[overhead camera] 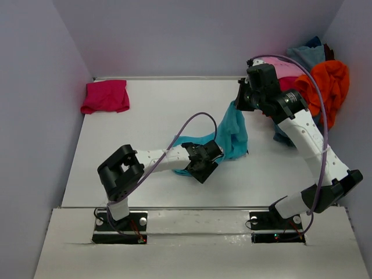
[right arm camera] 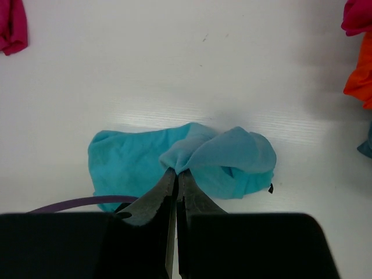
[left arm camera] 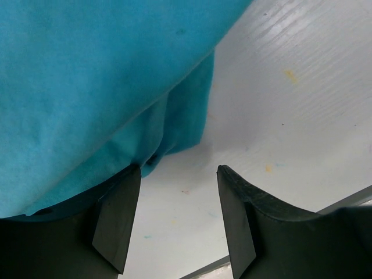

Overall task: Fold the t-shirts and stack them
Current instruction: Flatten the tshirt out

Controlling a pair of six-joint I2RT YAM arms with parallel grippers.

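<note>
My right gripper (right arm camera: 176, 172) is clamped on the turquoise shirt (overhead camera: 233, 135), which hangs below it to the surface (overhead camera: 157, 116), where my left gripper (left arm camera: 179, 173), open and empty, sits nearest its lower edge.

Closed jaws pinch a fold of the turquoise t-shirt (right arm camera: 133, 160).

The left arm is bent low, its forearm reaching rightward, and the left gripper (left arm camera: 179, 170) has its jaws parted. The right arm stretches far forward with the right gripper (right arm camera: 176, 172) raised and pinched tight on the turquoise t-shirt (right arm camera: 131, 165).
</note>
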